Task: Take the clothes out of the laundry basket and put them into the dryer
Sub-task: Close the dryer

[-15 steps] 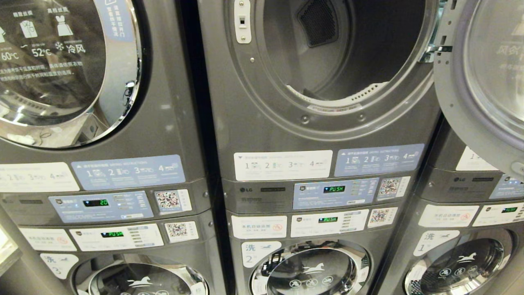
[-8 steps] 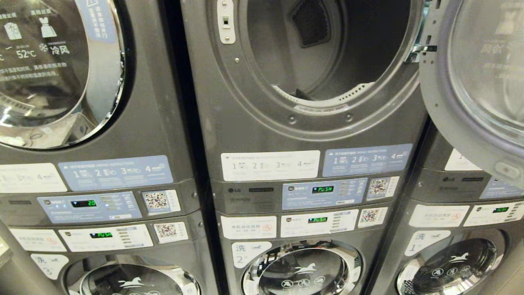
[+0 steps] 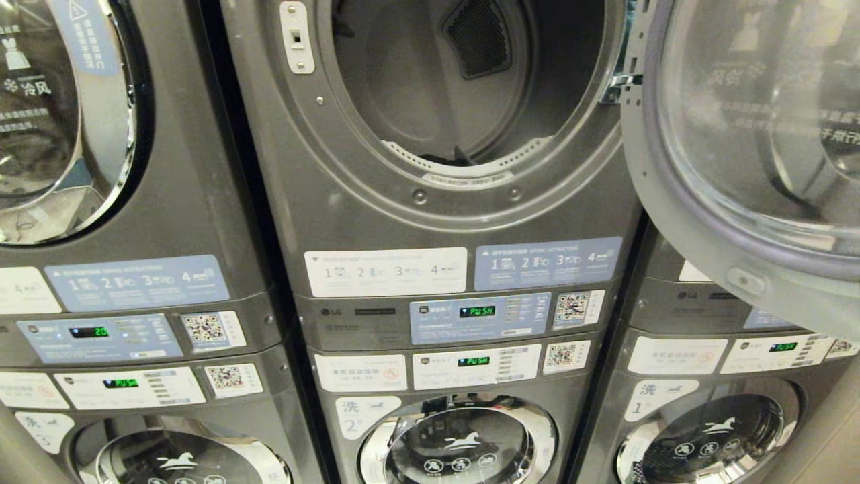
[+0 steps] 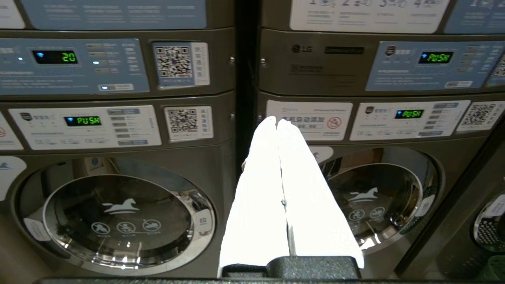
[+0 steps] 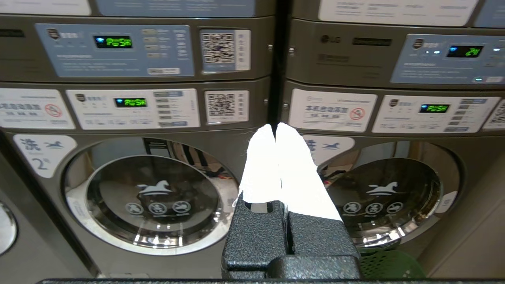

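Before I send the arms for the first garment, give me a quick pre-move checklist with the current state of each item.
1. Dryer door swung open: ok.
2. Drum opening unobstructed: ok; something dark lies at the lip, cannot tell what.
3. Middle dryer display reads PUSH, not running: ok.
4. Left claw shut and holding nothing: ok. It points at the lower washers.
5. Right claw shut and holding nothing: ok. Both must open before a grasp.
6. Laundry basket located: not ok; only a green mesh edge shows low in the right wrist view, no clothes visible.
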